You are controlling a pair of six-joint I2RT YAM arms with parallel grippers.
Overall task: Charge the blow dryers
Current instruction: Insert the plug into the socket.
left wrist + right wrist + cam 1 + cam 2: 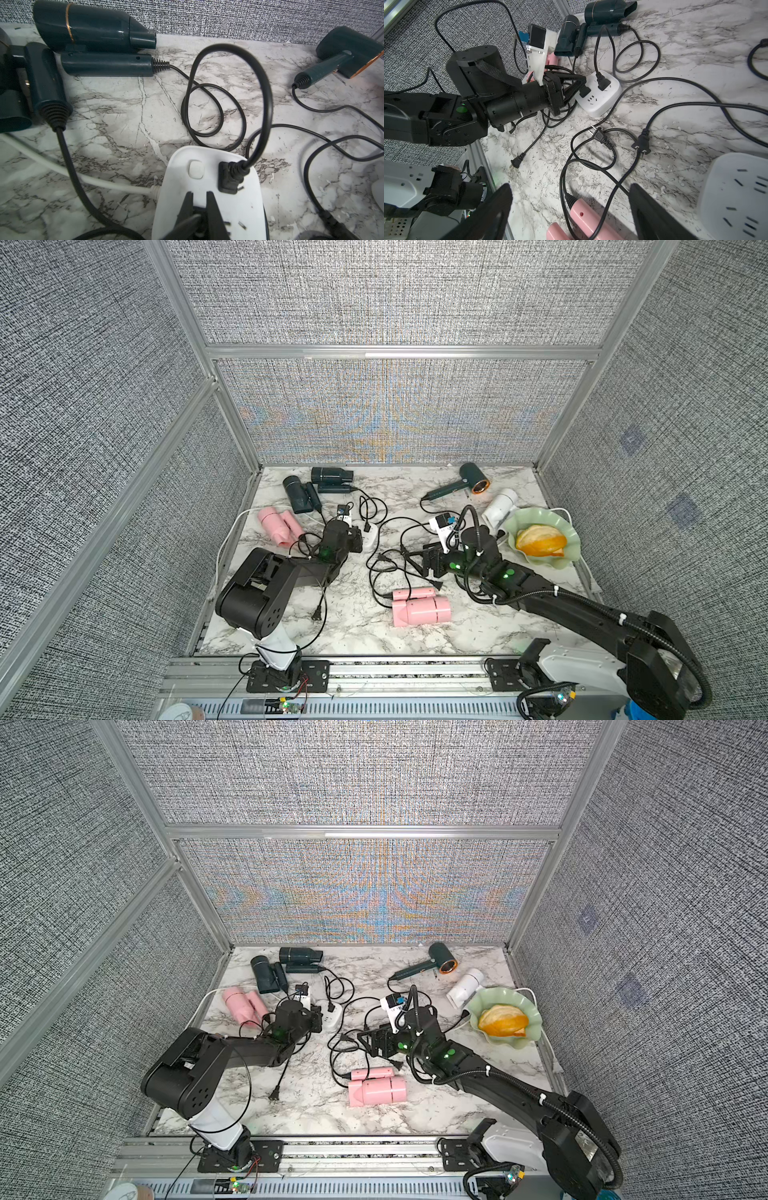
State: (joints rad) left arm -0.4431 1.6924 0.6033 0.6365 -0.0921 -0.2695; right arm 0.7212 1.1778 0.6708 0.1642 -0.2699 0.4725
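My left gripper (pixel 199 194) is shut on a black plug (pixel 584 91) that stands on the top face of a white power strip (pixel 245 207). A second plug (pixel 228 176) sits in that strip. Two dark teal blow dryers (pixel 332 477) (pixel 297 493) lie at the back left and a pink one (pixel 278 524) is left of my left arm. My right gripper (pixel 571 193) is open and empty just above another pink dryer (pixel 419 605). A green copper-ringed dryer (pixel 469 481) and a white one (pixel 500 506) lie at the back right.
Loose plugs (pixel 600 136) (pixel 641 145) (pixel 516 162) and looping black cords cover the middle of the marble top. Another white power strip (pixel 733 197) lies beside my right gripper. A green wavy dish (pixel 571 533) with orange pieces stands at the right edge.
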